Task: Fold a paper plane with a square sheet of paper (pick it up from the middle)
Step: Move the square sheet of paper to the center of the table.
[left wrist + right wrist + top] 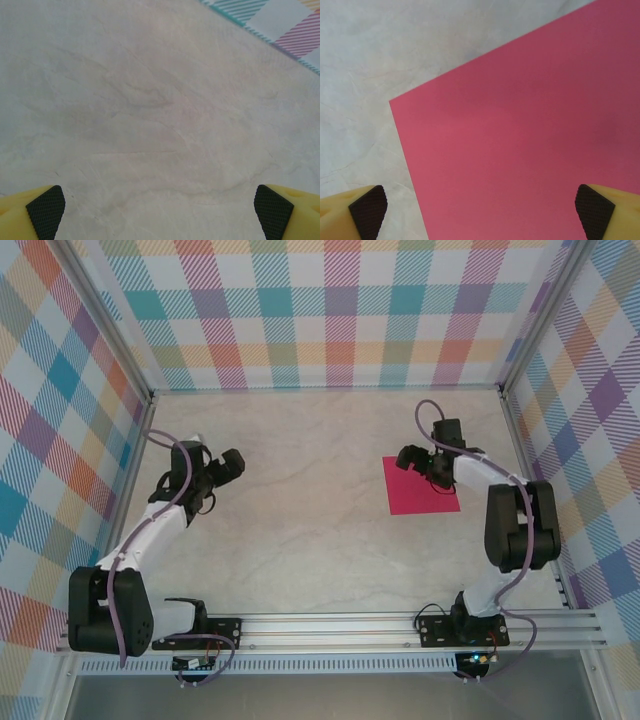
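Right gripper (408, 457) is spread wide and holds nothing, poised over the far left corner of the square sheet of paper (422, 492). The sheet lies flat and uncreased on the right half of the table (300, 540), about mid-depth. In the right wrist view the pink sheet (530, 150) shows one corner, with one pad (368, 210) over bare marbled surface and the other over the paper. Left gripper (230, 464), well apart on the left side, is also wide open and empty above the tabletop (150, 100). Plaid walls (320, 310) enclose the scene.
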Controlling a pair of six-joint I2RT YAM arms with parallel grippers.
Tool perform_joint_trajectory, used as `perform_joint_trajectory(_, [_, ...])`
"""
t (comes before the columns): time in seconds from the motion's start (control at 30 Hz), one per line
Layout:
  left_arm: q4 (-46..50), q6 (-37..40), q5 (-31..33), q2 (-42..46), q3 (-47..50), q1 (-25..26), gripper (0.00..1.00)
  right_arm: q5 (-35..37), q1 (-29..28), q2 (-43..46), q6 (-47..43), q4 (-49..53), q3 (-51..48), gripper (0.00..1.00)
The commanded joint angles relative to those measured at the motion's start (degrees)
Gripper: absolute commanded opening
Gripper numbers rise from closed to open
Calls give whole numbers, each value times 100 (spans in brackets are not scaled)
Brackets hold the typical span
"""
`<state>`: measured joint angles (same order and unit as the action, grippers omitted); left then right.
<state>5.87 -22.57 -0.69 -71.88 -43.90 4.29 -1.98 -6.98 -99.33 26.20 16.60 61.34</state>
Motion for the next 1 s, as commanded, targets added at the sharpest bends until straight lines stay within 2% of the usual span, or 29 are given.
perform_joint_trajectory(0.0, [385,-259,-311,-187,-175,-65,100,212,-203,-322,79,483,469,100])
perform_joint_trajectory(0.13, [389,-351,-403,-320,-189,-57,100,661,-347,-879,69,872,1001,97])
perform_joint_trajectory(0.27, [397,-345,-502,-346,-187,-60,100,822,-356,-1183,175,1049,1201,97])
perform_joint_trajectory(0.6, [424,-332,-623,-369,-159,-50,100,-165,-554,-1179,541,1135,853,97])
perform_joint_trajectory(0.77, [389,-380,-676,-385,-128,-27,100,-259,-1168,-754,931,1046,219,97])
perform_joint_trajectory(0.97, [336,-535,-740,-461,-95,45,100,74,-2386,-222,1501,1108,-349,97])
